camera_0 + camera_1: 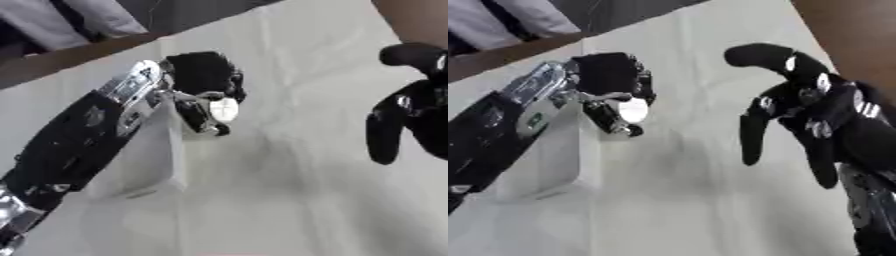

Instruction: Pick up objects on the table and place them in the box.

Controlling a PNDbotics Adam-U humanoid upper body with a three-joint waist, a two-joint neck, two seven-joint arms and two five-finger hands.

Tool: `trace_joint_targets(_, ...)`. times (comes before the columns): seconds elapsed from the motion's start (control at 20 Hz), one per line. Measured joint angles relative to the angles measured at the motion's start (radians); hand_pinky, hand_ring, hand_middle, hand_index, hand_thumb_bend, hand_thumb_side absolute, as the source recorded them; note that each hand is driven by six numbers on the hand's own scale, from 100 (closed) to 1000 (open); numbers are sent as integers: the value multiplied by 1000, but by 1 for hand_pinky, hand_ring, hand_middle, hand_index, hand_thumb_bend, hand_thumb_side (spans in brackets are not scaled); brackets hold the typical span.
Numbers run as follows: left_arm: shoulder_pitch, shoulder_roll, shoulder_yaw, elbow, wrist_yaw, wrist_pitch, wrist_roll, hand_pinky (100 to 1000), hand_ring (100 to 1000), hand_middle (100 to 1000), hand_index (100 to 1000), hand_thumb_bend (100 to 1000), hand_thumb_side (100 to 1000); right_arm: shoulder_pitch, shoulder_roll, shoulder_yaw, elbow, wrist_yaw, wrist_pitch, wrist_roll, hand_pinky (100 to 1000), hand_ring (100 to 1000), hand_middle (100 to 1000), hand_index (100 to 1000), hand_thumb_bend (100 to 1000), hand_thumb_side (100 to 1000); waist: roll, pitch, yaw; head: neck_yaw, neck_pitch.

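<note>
My left hand [203, 80] has its fingers curled around a small round white object [224, 109], pinched between thumb and fingers and carried off the surface. I can't make out what the object is beyond a pale disc-like shape. The hand hangs over the upper corner of the translucent white plastic box [144, 165], which stands near the left edge of the white cloth-covered worktop [289, 175]. I judge I'm holding it there to line the object up for a drop into the box; it sits at the box's right wall, not yet clearly over the opening, so the hand probably needs to come a little leftward first.

My right hand [815, 120] hovers empty near the worktop's right edge, fingers relaxed and tilted upward, well apart from the box, keeping out of the way.

I see no other loose objects on the cloth.
</note>
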Motion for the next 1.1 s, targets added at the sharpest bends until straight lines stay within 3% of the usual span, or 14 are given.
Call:
trace_joint_targets(0.35,85,50,112,-171,6,92,74,100,100,103,194,286,100,4,1,-6,0,5,-4,-4,386,482,959,237,100,886,-10,-1,17,-8,0)
trace_joint_targets(0.8,198,78,229,-257,63,205,120,100,100,104,196,208,100,13,1,-12,3,9,-9,-9,386,482,956,238,100,887,-27,-7,50,-17,0)
trace_joint_targets(1.1,277,99,302,-295,91,275,141,100,100,105,197,226,100,13,4,-18,6,9,-13,-13,387,483,954,240,100,884,-40,-9,75,-25,0)
